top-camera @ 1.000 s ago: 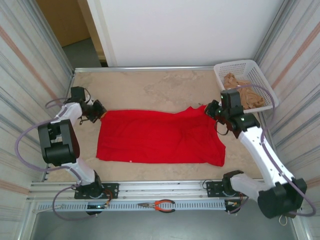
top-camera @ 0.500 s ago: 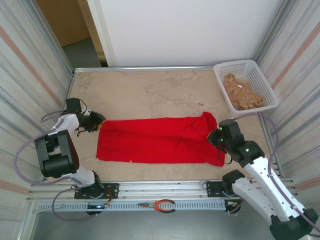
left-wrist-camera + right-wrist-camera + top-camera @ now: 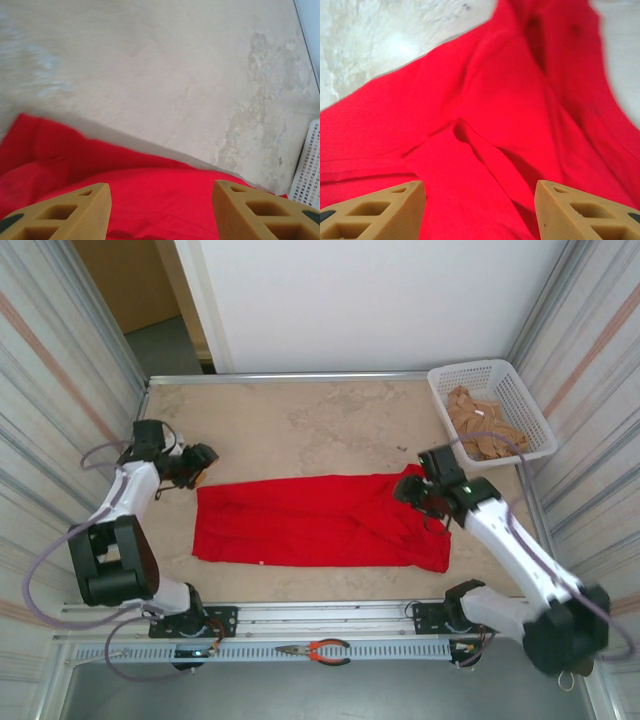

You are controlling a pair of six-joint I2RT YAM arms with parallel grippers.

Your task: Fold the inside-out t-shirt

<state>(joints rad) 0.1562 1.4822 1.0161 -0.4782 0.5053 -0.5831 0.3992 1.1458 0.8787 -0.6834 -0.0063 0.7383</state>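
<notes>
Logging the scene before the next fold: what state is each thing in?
T-shirt: lying flat as a long band, rumpled at its right end, ungripped.
Left gripper: open, empty, at the shirt's left end.
Right gripper: open, empty, over the shirt's right end.
Basket: upright, holding tan cloth.

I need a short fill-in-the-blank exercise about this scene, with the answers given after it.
1. The t-shirt lying on the table is ___ in colour.
2. The white basket stands at the table's far ___ corner.
3. The left pincer and the right pincer both stand ___, holding nothing.
Missing words: red; right; open.
</notes>
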